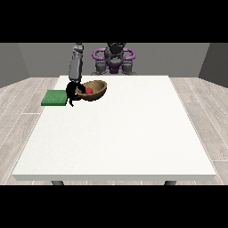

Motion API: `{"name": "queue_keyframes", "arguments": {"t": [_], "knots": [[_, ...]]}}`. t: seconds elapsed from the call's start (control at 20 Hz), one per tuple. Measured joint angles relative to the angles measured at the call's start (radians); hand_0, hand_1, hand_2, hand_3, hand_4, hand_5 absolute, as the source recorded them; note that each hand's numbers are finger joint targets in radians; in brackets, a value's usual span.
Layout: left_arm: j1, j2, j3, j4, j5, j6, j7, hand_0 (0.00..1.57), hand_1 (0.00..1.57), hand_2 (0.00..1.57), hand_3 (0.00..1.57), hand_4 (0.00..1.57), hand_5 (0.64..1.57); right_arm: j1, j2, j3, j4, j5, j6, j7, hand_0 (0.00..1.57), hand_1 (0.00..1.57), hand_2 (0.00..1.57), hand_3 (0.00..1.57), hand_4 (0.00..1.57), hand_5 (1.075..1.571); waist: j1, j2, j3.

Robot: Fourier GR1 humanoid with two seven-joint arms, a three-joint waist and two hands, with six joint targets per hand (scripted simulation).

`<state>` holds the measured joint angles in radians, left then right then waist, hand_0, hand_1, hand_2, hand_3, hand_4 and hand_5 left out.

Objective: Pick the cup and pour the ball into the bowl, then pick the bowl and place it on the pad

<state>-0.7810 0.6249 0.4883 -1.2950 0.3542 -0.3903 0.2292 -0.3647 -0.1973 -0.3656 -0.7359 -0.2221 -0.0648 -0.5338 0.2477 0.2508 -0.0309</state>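
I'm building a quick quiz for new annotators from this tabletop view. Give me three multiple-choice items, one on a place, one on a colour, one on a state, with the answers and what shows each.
1. Where does the green pad lie?
A. near the table's left edge, beside the bowl
B. at the table's near right corner
C. under the bowl

2. What colour is the ball in the brown bowl?
A. blue
B. red
C. yellow

3. How does the bowl sit?
A. upside down on the white table
B. flat on the pad
C. tilted, with the hand at the view's left at its rim

Answers:
1. A, the pad lies left of the bowl by the table's edge.
2. B, a red ball shows inside the bowl.
3. C, the bowl's opening leans towards the black hand touching its left rim.
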Motion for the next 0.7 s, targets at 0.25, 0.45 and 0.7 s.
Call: {"name": "queue_keyframes", "arguments": {"t": [0.25,0.45,0.7], "knots": [[0.014,0.013,0.013,0.041,0.007,-0.010,0.003,0.00,0.00,0.00,0.00,1.19,1.528,0.007,-0.017,0.038,-0.042,0.005,-0.054,0.124,1.57,1.57,1.57,1.11,1.03,1.548,-0.003,-0.031,0.0246],[0.045,0.015,0.019,0.069,-0.001,-0.017,-0.007,0.00,0.00,0.00,0.00,1.20,1.540,0.011,-0.080,0.072,-0.071,0.013,-0.062,0.282,1.57,1.57,1.57,0.97,1.05,1.557,-0.024,-0.060,0.0323],[0.097,0.023,0.040,0.114,-0.021,-0.025,-0.064,0.00,0.00,0.00,0.00,1.20,1.544,-0.006,-0.292,0.074,-0.080,0.060,-0.043,0.479,1.57,1.57,1.57,0.71,1.06,1.566,-0.086,-0.071,0.0293]]}}
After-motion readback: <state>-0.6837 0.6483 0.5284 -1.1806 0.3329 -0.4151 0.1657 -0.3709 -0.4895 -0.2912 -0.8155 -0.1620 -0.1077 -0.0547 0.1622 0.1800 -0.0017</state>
